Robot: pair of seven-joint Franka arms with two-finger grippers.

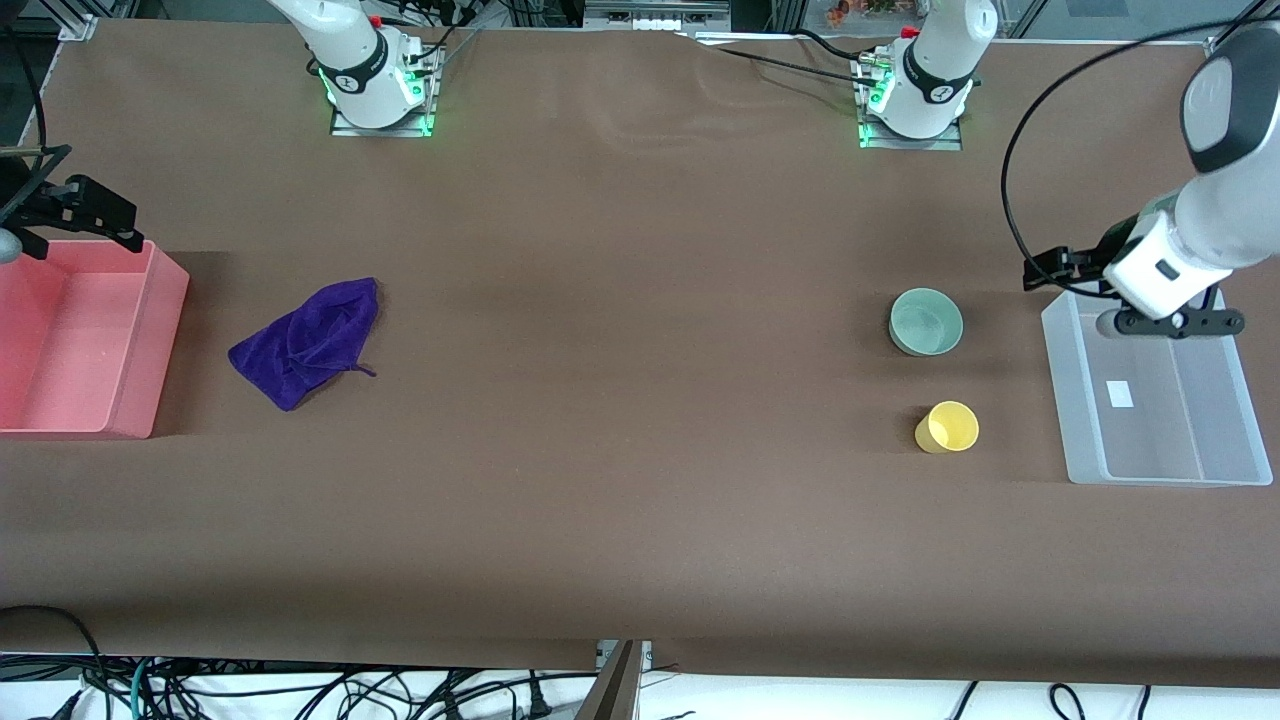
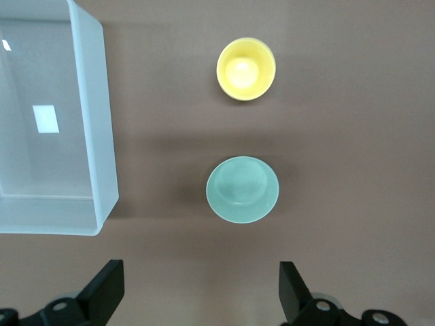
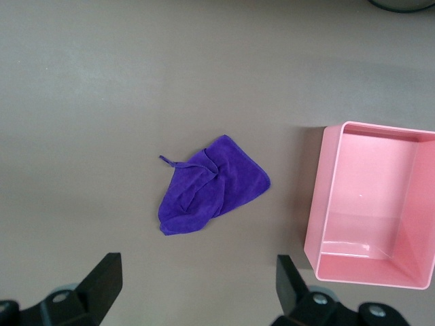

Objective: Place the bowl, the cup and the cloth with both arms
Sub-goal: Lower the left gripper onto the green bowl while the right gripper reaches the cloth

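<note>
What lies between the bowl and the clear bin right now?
Nothing: bare table between the bowl and the clear bin, shown plainly in the left wrist view.

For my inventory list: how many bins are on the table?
2. A pink bin at the right arm's end, beside the cloth; a clear bin at the left arm's end, beside the cup.

White arms (image 1: 1195, 235), black joint bands, black cables.

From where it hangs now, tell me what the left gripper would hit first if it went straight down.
Probably bare table. The open left gripper points down just short of the bowl, beside the clear bin; depth is uncertain, so it could clip the bowl's rim.
</note>
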